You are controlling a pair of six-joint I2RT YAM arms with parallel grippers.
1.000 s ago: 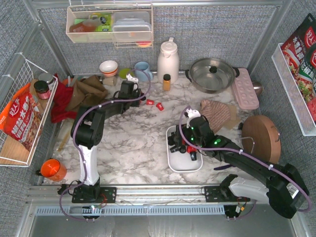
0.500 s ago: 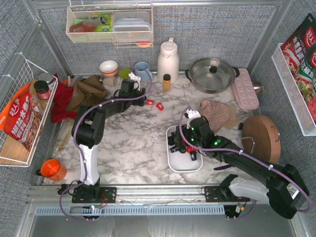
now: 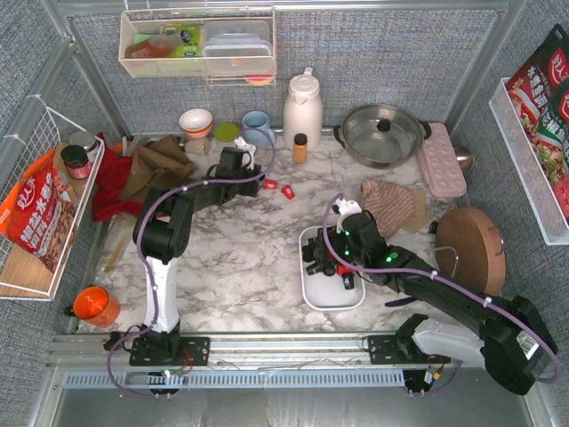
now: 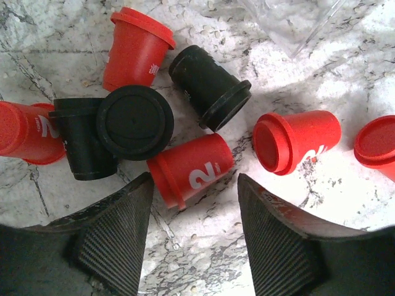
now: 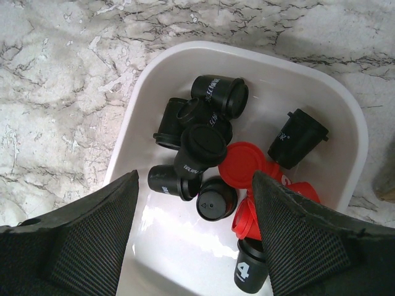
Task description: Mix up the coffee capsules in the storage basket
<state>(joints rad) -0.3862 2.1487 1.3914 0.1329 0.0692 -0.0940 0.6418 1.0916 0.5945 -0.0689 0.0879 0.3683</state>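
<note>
The white storage basket (image 3: 310,292) lies right of centre and holds several black and red coffee capsules (image 3: 336,265). My right gripper (image 3: 322,261) hovers open over its left part. In the right wrist view the basket (image 5: 349,117) holds black capsules (image 5: 200,145) and red ones (image 5: 247,164) between my spread right gripper (image 5: 196,188). My left gripper (image 3: 252,180) is low at the back by loose capsules (image 3: 288,190) on the marble. In the left wrist view it (image 4: 192,206) is open, with a red capsule (image 4: 191,170) just ahead of the tips among several red and black ones.
A white thermos (image 3: 302,107), an amber bottle (image 3: 300,147), a steel pot (image 3: 382,133) and a pink box (image 3: 442,160) line the back. A striped cloth (image 3: 391,203) and a round wooden board (image 3: 471,249) sit right of the basket. Brown cloth (image 3: 160,165) lies left.
My left gripper has edged to the right and a little nearer, toward the loose capsules on the marble. The right arm has not moved.
</note>
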